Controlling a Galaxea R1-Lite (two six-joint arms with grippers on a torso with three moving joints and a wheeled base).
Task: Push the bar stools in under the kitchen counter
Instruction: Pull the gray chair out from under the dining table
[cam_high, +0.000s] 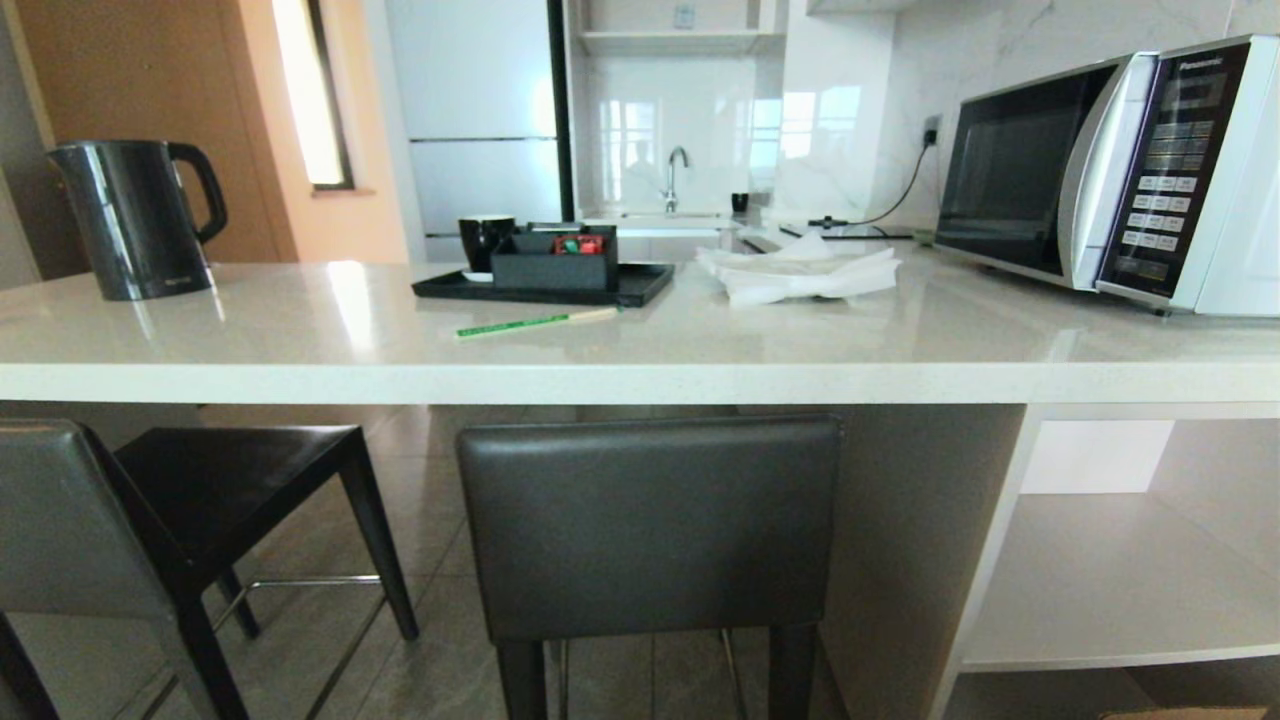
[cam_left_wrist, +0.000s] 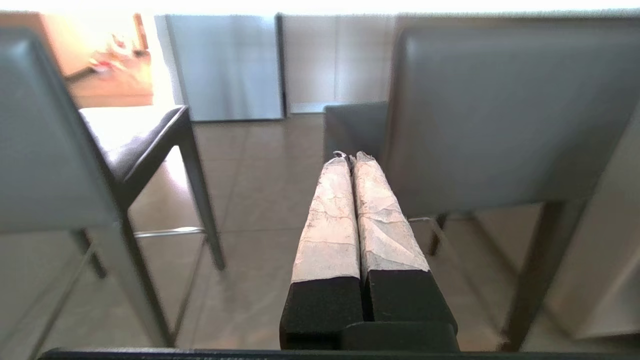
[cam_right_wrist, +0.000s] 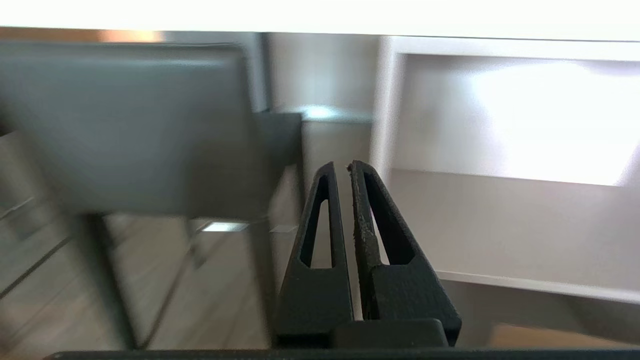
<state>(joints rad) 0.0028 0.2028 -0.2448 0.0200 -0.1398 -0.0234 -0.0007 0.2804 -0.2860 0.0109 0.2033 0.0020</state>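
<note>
From the head view you see the kitchen counter (cam_high: 640, 340) as a long pale surface with a thick front edge, and two bar stools in front of it. The nearer stool (cam_high: 650, 530) stands square to you, its dark grey backrest just below the counter edge and its seat hidden behind the backrest. The second stool (cam_high: 180, 510) sits at your left, turned at an angle, with its dark seat partly under the overhang and its backrest out in the open. No gripper shows in this view.

On the surface you have a black kettle (cam_high: 135, 220) at the left, a black tray (cam_high: 545, 283) with a cup and a caddy, a green pen (cam_high: 535, 322) in front of the tray, a white cloth (cam_high: 800, 272) and a microwave (cam_high: 1110, 170) at the right. Open white shelves (cam_high: 1120, 580) fill the counter's right end.

The wrist views give you what the head camera misses (both are blurred). The left gripper (cam_left_wrist: 350, 157) hangs low between the two stools, its taped jaws clenched together on nothing, clear of both backrests. The right gripper (cam_right_wrist: 341, 166) has its black jaws pressed together and empty as well, with the nearer stool's backrest on one side and the white shelves on the other.
</note>
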